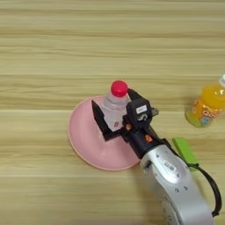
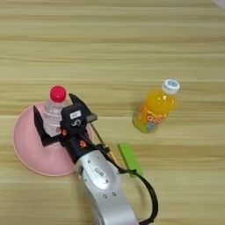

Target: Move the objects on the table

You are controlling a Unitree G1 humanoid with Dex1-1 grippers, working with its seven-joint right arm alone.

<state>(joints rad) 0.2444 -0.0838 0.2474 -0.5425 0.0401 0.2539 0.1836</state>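
Note:
A clear plastic bottle [image 1: 113,110] with a red cap [image 1: 119,88] stands upright on a pink plate [image 1: 81,140] left of the table's [image 1: 66,52] middle. My right gripper [image 1: 111,99] reaches in from the bottom right. Its two black fingers sit one on each side of the bottle's body, open around it. The smaller orange-juice bottle [image 2: 154,112] with a white cap [image 2: 171,85] stands to the right on the bare wood, apart from the plate and from my arm.
My silver forearm [image 2: 103,180] crosses the lower middle of the table, with a black cable and a green tag [image 2: 129,158] beside it. Bare wood stretches across the far half and the left of the table.

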